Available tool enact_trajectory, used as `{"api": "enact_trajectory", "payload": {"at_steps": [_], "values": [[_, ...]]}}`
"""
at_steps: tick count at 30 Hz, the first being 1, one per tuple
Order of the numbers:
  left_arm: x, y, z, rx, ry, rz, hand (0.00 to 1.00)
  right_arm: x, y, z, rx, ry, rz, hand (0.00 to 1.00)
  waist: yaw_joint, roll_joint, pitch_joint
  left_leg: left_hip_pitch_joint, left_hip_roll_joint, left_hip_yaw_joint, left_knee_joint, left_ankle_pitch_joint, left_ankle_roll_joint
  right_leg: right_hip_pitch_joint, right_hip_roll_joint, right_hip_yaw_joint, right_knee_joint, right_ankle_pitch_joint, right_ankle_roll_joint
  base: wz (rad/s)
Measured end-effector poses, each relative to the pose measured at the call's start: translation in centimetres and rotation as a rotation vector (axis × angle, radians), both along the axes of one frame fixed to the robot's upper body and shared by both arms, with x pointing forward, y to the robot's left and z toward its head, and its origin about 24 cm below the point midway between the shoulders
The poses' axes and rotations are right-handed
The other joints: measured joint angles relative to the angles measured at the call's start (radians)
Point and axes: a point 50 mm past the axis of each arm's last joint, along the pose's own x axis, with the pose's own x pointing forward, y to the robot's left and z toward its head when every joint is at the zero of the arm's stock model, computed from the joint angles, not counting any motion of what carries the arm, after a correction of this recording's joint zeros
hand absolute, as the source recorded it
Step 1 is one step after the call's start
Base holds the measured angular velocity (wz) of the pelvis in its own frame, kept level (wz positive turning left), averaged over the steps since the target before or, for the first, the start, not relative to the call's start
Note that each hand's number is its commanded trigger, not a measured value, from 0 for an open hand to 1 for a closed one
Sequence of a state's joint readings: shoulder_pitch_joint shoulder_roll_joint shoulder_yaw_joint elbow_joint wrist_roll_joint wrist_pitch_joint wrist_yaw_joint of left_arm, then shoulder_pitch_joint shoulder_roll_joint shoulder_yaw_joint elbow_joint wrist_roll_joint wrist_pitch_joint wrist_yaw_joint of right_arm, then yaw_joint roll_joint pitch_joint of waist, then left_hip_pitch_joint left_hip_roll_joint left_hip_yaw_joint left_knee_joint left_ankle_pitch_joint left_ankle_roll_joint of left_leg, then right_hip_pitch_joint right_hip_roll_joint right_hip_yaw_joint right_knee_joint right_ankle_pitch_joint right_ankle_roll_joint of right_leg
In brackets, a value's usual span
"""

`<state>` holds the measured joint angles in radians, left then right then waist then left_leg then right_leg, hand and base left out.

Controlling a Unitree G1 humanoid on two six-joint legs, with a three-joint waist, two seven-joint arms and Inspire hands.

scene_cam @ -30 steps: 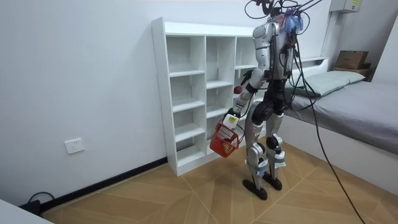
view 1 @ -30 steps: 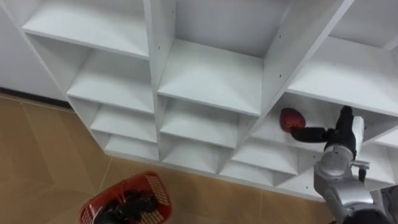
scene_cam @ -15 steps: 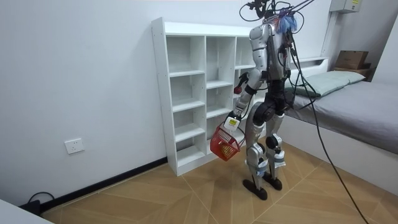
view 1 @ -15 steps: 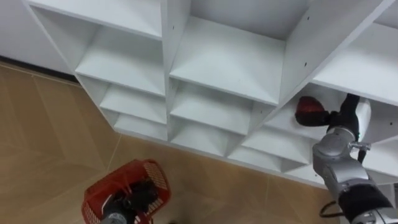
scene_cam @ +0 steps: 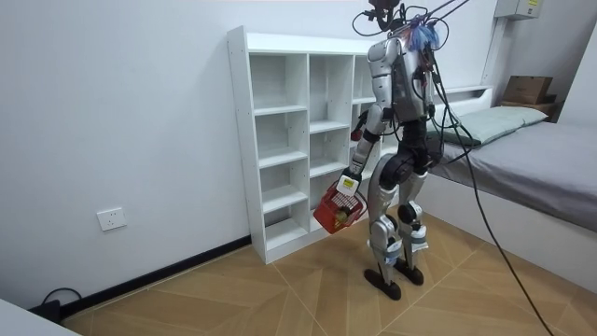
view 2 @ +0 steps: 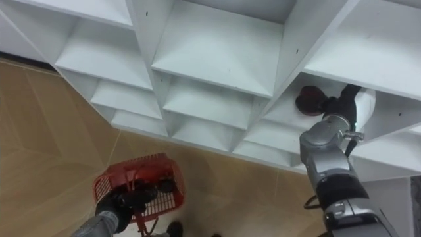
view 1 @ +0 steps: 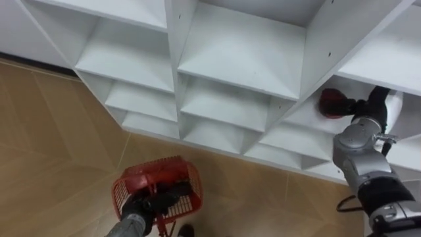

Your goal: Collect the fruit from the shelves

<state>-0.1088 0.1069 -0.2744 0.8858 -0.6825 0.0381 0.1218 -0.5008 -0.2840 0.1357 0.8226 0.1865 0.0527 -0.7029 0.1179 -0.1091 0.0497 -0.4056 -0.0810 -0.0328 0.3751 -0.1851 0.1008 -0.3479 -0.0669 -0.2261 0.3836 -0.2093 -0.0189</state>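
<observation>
Where the robot stands close before the white shelf unit point(view 1: 237, 59), you see its right hand point(view 1: 364, 108) extended into a compartment of the unit's right column. Its dark fingertips touch the red fruit point(view 1: 331, 103) lying on that shelf, but you cannot tell whether the fingers enclose the fruit. The left hand point(view 1: 146, 204) hangs low in front of the unit's bottom row, above the wood floor, fingers curled round the handle of a red plastic basket point(view 1: 128, 191).

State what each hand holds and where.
Left hand grips the red basket at its top. Right hand touches the red fruit in the closet; grip cannot be told.
</observation>
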Motion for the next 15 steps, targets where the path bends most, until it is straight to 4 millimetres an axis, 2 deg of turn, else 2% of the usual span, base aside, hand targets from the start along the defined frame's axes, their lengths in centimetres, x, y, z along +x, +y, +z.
{"api": "enact_trajectory", "payload": {"at_steps": [3,6,15], "values": [[0.3,-0.3,0.2,-0.004,-0.009,-0.011,1.0,0.1,0.0,0.2,-0.001,-0.013,0.0,0.0,-0.002,0.011,0.006,-0.018,-0.001,0.006,0.003,0.002,0.003,-0.03,-0.005,0.004,0.023,0.0,0.0,-0.05],[0.7,-0.5,0.3,-0.003,-0.017,-0.024,1.0,0.1,0.1,0.2,-0.002,-0.016,-0.004,0.0,0.0,0.021,0.0051,-0.042,-0.002,0.013,0.006,0.004,0.006,-0.062,-0.009,0.005,0.038,0.0,0.0,-0.05],[1.3,-0.9,0.6,-0.008,-0.028,-0.036,1.0,-0.1,0.0,-0.5,0.008,0.023,0.007,0.0,-0.001,0.024,0.0037,-0.055,-0.005,0.023,0.009,0.006,0.007,-0.089,-0.017,0.004,0.065,-0.006,0.006,-0.03]]}}
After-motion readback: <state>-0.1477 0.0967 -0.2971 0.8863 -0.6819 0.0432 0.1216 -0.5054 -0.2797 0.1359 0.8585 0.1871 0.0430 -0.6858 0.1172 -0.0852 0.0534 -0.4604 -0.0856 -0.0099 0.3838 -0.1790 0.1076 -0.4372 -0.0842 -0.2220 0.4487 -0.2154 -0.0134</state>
